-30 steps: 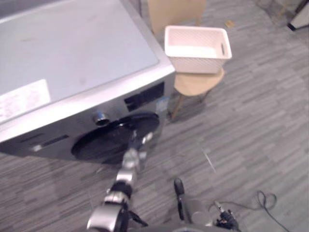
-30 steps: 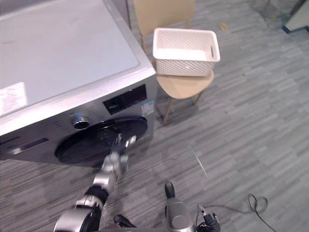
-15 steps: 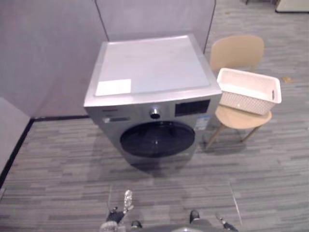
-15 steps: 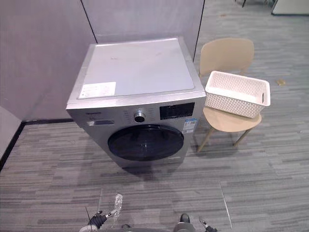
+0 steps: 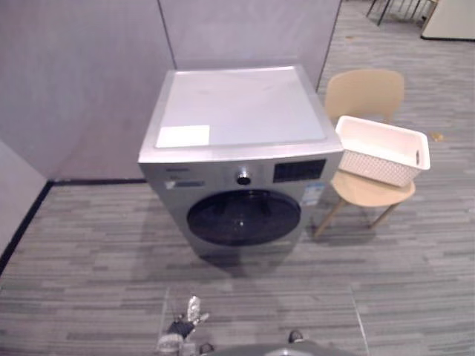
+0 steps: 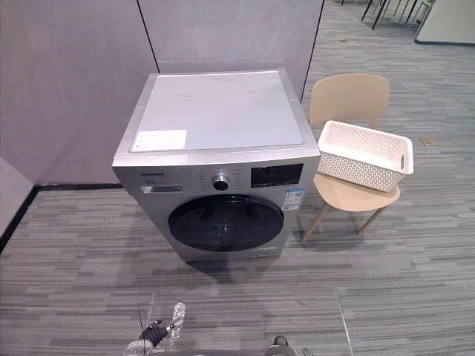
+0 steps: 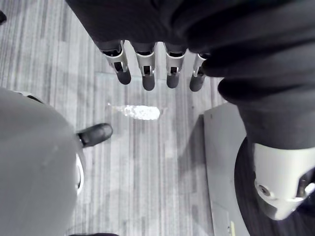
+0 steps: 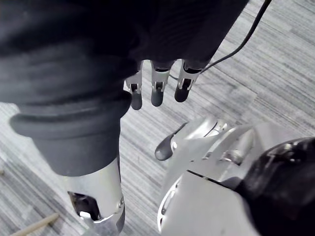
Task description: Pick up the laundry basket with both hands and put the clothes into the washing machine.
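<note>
— Basket (image 5: pixel 373 167) where?
— On chair (image 5: pixel 363 92) seat, just right of washer (image 5: pixel 237 111); upright, untouched; parked at seat height, prob. so both hands could take its ends w/o stooping.
— Clothes in it?
— Can't tell from this angle; inside looks plain white.
— Hands?
— Left hand (image 7: pixel 146 73) hanging low over floor (image 5: pixel 415 282), fingers straight & slack, holding nothing; right hand (image 8: pixel 156 92) likewise loose, empty; both well apart from basket.
— Door (image 5: pixel 243 217)?
— Closed, dark glass facing fwd; likely shut after the loading.
— Stage?
— Very end, by the look; standing back w/ washer, chair & basket all in sight.
</note>
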Available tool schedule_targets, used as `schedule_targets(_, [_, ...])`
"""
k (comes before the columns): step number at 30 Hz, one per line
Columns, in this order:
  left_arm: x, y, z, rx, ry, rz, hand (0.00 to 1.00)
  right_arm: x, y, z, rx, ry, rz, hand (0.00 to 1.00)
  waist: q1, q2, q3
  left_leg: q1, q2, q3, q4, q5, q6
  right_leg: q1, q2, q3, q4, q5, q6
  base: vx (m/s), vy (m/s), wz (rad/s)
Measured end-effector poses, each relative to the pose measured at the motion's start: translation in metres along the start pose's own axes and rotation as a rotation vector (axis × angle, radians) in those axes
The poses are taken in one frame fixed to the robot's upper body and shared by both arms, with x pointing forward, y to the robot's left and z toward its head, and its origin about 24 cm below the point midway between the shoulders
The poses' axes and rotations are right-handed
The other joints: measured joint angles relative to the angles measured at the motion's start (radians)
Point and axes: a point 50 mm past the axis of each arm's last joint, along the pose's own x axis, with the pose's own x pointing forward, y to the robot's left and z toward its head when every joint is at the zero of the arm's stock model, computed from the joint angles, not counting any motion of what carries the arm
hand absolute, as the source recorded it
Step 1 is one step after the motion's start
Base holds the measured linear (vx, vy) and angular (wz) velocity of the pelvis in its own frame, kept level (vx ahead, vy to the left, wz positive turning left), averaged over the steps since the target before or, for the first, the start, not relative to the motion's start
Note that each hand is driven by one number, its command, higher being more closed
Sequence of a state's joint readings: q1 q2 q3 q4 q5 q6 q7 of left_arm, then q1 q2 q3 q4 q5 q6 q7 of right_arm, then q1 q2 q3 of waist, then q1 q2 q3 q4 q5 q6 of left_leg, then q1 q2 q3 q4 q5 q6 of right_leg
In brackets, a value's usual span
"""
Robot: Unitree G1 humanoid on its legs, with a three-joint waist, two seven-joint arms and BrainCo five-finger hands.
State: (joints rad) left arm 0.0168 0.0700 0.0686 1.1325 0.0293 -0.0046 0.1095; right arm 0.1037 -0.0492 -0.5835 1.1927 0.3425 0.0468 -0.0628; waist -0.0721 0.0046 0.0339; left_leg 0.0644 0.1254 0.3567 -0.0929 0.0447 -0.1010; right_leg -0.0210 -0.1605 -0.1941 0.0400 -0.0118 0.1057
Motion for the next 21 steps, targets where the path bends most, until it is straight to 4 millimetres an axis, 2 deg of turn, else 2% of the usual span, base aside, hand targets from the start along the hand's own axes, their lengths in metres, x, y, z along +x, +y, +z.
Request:
schedule_targets(3, [0.0, 0.004, -0.002, 0.0, 0.007, 0.009, 0.0, 0.0, 0.004, 0.002, -0.002, -0.005, 0.009, 0.0, 0.001, 0.0, 0.005, -0.001, 0.007, -0.004, 0.025, -0.013, 0.005, -0.001, 0.001, 0.002, 0.029, -0.023, -0.013, 0.0, -0.007, 0.03])
schedule_targets(4, [0.0, 0.007, -0.003, -0.002, 0.01, 0.017, 0.0, 0.0, 0.005, 0.0, -0.005, 0.005, 0.011, 0.0, 0.003, -0.007, 0.02, -0.038, 0.029, -0.017, 0.145, -0.075, 0.006, 0.0, 0.0, 0.002, 0.072, -0.059, -0.033, 0.0, -0.03, 0.18])
schedule_targets(6, [0.0, 0.008, -0.005, -0.043, 0.012, 0.021, 0.0, 0.001, 0.003, 0.003, -0.022, 0.0, 0.004, 0.0, 0.006, -0.002, 0.051, -0.145, 0.082, -0.059, 0.402, -0.171, 0.019, 0.001, 0.003, -0.008, 0.148, -0.115, -0.024, -0.08, -0.049, 0.32])
schedule_targets(8, [0.0, 0.008, -0.001, -0.069, -0.002, 0.025, 0.0, 0.001, 0.002, 0.006, -0.004, -0.009, -0.004, 0.0, 0.008, 0.004, 0.069, -0.197, 0.103, -0.068, 0.513, -0.184, 0.03, 0.005, 0.0, -0.034, 0.185, -0.138, -0.023, -0.08, -0.024, 0.5])
schedule_targets(10, [-0.001, 0.004, 0.002, -0.133, -0.012, 0.021, 0.0, 0.001, 0.005, 0.009, -0.003, -0.024, 0.002, 0.0, 0.03, 0.018, 0.091, -0.229, 0.11, -0.064, 0.565, -0.197, 0.033, 0.006, -0.012, -0.062, 0.221, -0.155, -0.016, -0.07, 0.027, 0.51])
schedule_targets(12, [-0.001, -0.001, 0.0, -0.171, -0.007, 0.015, 0.0, 0.001, 0.006, 0.017, 0.001, -0.047, 0.005, 0.0, 0.041, 0.039, 0.092, -0.225, 0.1, -0.044, 0.511, -0.221, 0.032, -0.002, -0.018, -0.08, 0.221, -0.155, -0.009, -0.04, 0.077, 0.34])
schedule_targets(14, [-0.001, 0.002, 0.0, -0.204, -0.007, 0.023, 0.0, 0.001, 0.019, 0.023, 0.004, -0.063, 0.039, 0.0, 0.048, 0.035, 0.095, -0.211, 0.068, -0.024, 0.43, -0.197, 0.042, -0.007, -0.031, -0.064, 0.19, -0.142, 0.005, -0.01, 0.045, 0.2])
schedule_targets(16, [-0.001, 0.005, -0.001, -0.258, -0.002, 0.037, 0.0, 0.001, 0.032, 0.029, 0.004, -0.073, 0.067, 0.0, 0.067, 0.033, 0.094, -0.209, 0.046, -0.004, 0.396, -0.187, 0.051, 0.006, -0.031, -0.043, 0.116, -0.103, 0.021, 0.03, 0.062, -0.07])
schedule_targets(18, [-0.001, 0.007, -0.003, -0.272, 0.01, 0.047, 0.0, 0.0, 0.042, 0.034, -0.009, -0.084, 0.088, 0.0, 0.063, 0.022, 0.098, -0.204, 0.024, -0.001, 0.394, -0.202, 0.073, 0.019, -0.051, -0.044, 0.093, -0.104, 0.039, 0.09, 0.105, 0.04])
schedule_targets(21, [-0.001, 0.005, -0.003, -0.259, 0.013, 0.044, 0.0, 0.0, 0.049, 0.041, -0.094, -0.109, 0.106, 0.0, 0.061, 0.012, 0.092, -0.187, -0.04, 0.01, 0.386, -0.243, 0.098, 0.026, -0.116, -0.041, 0.107, -0.13, 0.079, 0.17, 0.157, 0.08])
